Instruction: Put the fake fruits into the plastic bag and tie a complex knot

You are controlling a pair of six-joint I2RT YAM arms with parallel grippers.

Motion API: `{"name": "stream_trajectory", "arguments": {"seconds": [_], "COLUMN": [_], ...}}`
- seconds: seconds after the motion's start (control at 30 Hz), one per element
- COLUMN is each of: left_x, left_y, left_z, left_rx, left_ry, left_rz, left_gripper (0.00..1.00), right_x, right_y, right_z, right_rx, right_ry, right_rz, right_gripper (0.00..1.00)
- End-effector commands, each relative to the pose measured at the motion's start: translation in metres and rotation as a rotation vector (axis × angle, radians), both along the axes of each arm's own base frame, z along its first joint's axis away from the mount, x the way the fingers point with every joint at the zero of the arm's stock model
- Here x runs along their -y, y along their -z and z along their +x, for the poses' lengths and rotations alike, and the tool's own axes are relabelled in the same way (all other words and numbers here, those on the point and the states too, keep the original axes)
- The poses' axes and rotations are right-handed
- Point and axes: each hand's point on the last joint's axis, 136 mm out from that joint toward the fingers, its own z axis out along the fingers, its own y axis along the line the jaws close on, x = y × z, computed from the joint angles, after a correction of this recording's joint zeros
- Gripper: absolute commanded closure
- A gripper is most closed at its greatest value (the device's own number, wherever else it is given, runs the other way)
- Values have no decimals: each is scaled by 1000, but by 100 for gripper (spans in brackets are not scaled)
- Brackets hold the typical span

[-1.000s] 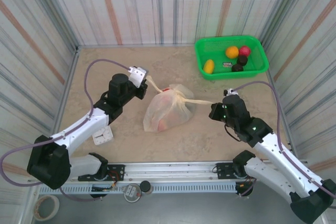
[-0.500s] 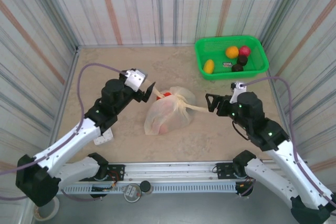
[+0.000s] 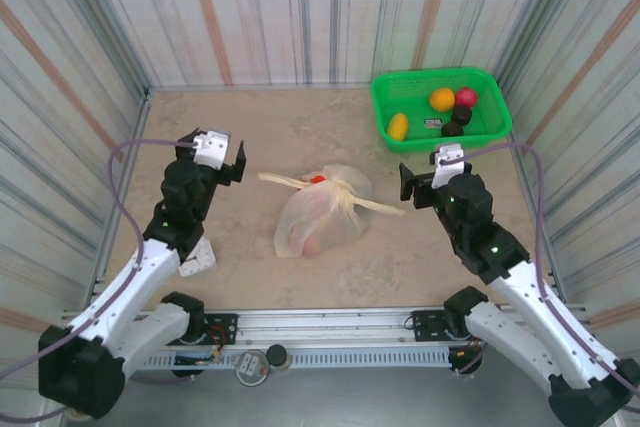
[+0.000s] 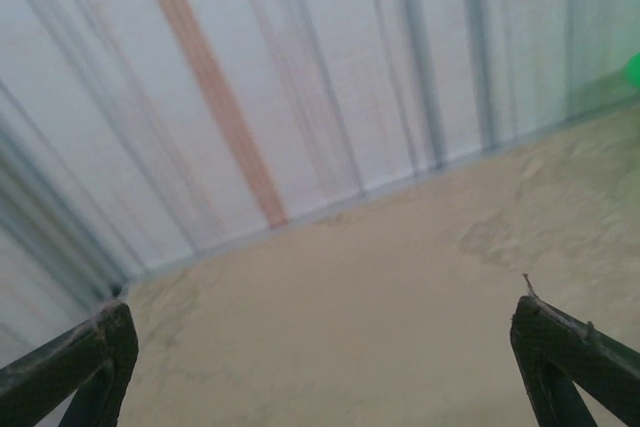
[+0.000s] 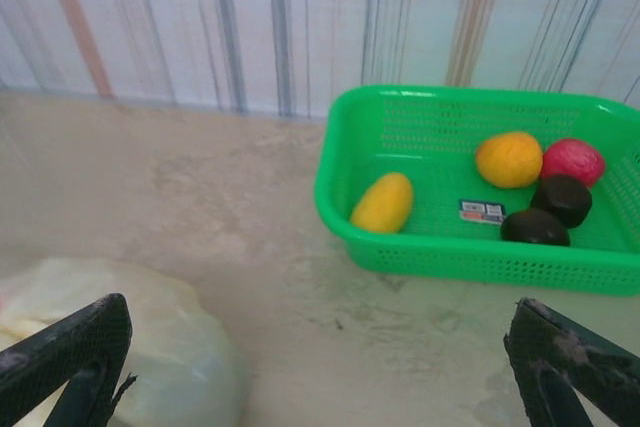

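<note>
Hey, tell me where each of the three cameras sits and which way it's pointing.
Top external: above and behind the arms, looking down on the table, the knotted plastic bag and the green basket; both arms show, with left gripper and right gripper open.
Left wrist: on the left arm, facing bare table and striped wall; its fingers spread at the bottom corners.
Right wrist: on the right arm, facing the basket of fake fruits, bag at lower left; its own fingers spread.
Shared: top external and right wrist both show basket and bag.
</note>
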Motion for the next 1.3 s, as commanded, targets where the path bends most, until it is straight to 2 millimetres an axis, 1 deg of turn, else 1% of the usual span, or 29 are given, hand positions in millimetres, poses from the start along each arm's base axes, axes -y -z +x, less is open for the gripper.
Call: {"name": "stream_trajectory", "arguments": {"seconds": [0.0,0.03,0.07,0.1,0.17,0.2,0.23,0.27,0.33,0.37,0.4,0.43,0.47,0.5,0.53,0.57,0.6,0.63,0.67,0.7,0.73,0.77,0.8,0.83,0.87,0.93,1.27], "left_x": [-13,-20,-33,-42,-54,-56,-58,-61,-62,-61,-61,-62,-63,-64,-66,-64,-57,-54,-55,-60,-59,-59,-59,-59,-59,-60,-59], "left_y": [35,51,67,81,107,116,125,133,145,148,153,155,162,169,167,165,169,175,173,172,175,174,173,174,174,174,174], "left_z": [13,18,24,27,29,29,30,32,36,38,39,40,40,39,41,42,43,48,47,48,46,47,48,47,47,48,47], "left_rx": [-29,-75,-123,-163,-228,-248,-263,-280,-291,-284,-276,-250,-253,-239,-185,-191,-261,-298,-267,-275,-303,-290,-287,-296,-294,-294,-293], "left_ry": [9,6,-48,-86,-132,-134,-148,-159,-157,-148,-144,-142,-139,-129,-124,-111,-76,-60,-59,-73,-75,-72,-72,-75,-73,-75,-79], "left_rz": [-22,-46,-86,-110,-166,-185,-216,-234,-224,-216,-210,-207,-219,-231,-236,-241,-240,-230,-239,-259,-253,-256,-256,-253,-254,-254,-247], "left_gripper": [1,1,1,1,1,1,1,1,1,1,1,1,1,1,1,1,1,1,1,1,1,1,1,1,1,1,1], "right_x": [9,15,22,30,51,61,75,85,93,95,95,96,98,101,100,97,95,92,91,90,92,94,94,104,113,108,108], "right_y": [-10,4,16,27,55,70,87,110,138,145,147,154,155,150,150,151,157,166,173,173,181,184,184,184,184,185,185], "right_z": [26,33,40,46,57,61,63,66,70,72,75,76,78,83,85,88,91,92,93,98,101,106,115,112,112,114,112], "right_rx": [124,93,69,48,-20,-67,-115,-173,-217,-203,-159,-141,-105,-56,-49,-45,-36,-37,-31,0,-66,-141,-145,-117,-137,-137,-139], "right_ry": [5,6,16,37,107,144,207,232,234,229,220,211,211,210,185,159,140,118,103,98,113,124,124,180,237,242,246], "right_rz": [-51,-55,-43,-34,-15,-19,-2,16,52,54,55,58,80,109,124,114,111,115,115,118,111,107,108,119,126,79,74], "right_gripper": [1,1,1,1,1,1,1,1,1,1,1,1,1,1,1,1,1,1,1,1,1,1,1,1,1,1,1]}}
